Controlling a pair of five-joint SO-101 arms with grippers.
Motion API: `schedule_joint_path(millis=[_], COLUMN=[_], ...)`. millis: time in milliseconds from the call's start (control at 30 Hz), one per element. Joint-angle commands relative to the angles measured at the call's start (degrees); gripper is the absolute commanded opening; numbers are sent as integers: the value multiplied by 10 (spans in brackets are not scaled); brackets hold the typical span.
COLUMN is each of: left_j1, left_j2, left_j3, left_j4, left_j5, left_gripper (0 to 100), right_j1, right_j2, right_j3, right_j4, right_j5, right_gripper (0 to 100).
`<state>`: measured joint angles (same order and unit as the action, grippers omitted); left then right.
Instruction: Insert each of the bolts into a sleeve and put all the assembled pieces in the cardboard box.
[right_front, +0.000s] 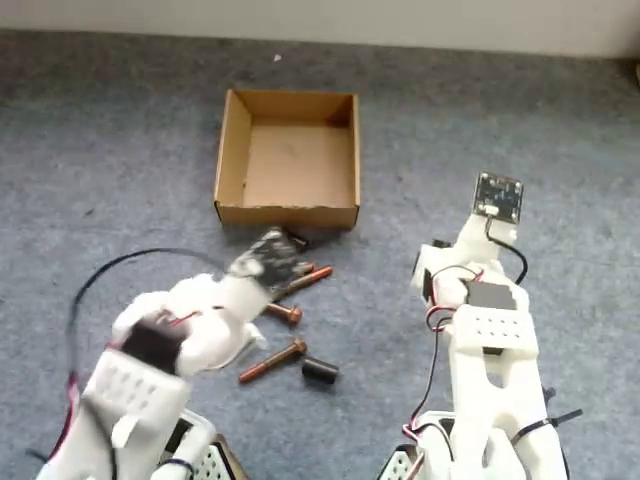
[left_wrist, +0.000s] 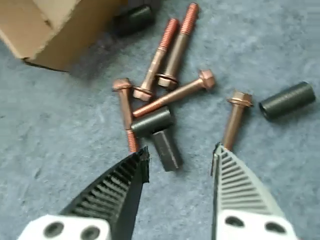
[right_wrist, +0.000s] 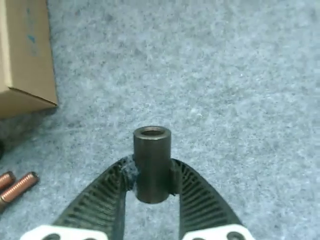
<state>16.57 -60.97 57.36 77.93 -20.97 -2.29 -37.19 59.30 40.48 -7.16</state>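
Bolts (left_wrist: 170, 96) are lying crossed in a loose copper heap on the grey carpet (left_wrist: 60, 130), just beyond your left gripper (left_wrist: 181, 152) — its jaws are standing wide apart, gripping nothing. Two dark sleeves (left_wrist: 151, 122) are resting against that heap, touching each other, and a third sleeve (left_wrist: 288, 100) is lying off to one side near a lone bolt (left_wrist: 235, 120). Your right gripper (right_wrist: 151, 170) is clamping a fourth sleeve (right_wrist: 151, 145) lengthwise between its fingers (right_wrist: 107, 200), the hollow end poking out past the tips, over bare carpet. From the high view, the cardboard box (right_front: 288, 213) is sitting open-topped beyond both arms — closer to your left arm (right_front: 150, 350), with the heap lying just in front of its near wall. Your right arm (right_front: 490, 340) is standing well apart from the bolts.
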Motion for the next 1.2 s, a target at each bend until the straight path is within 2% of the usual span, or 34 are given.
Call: schedule_joint_path(millis=[0, 167, 500, 600, 700, 767, 900, 1167], left_j1=[84, 121, 121, 122, 122, 125, 142, 115], left_j2=[164, 262, 437, 492, 516, 516, 473, 236], left_j3=[-63, -64, -65, -67, -89, -95, -92, -70], left_j4=[-18, -71, -184, -218, -215, -214, -211, -171], left_j5=[47, 71, 75, 75, 75, 75, 75, 93], left_gripper=[241, 236, 177, 143, 71, 5, 5, 5], right_j1=[9, 9, 9, 9, 8, 7, 6, 4], right_j2=[-21, -21, -22, -25, -26, -26, -27, -28], right_j3=[-1, 9, 9, 11, 12, 12, 13, 8], right_j4=[-14, -14, -14, -14, -14, -14, -13, -11], right_j5=[-4, -2, -1, -1, -1, -1, -1, -4], right_gripper=[5, 5, 5, 5, 5, 5, 5, 5])
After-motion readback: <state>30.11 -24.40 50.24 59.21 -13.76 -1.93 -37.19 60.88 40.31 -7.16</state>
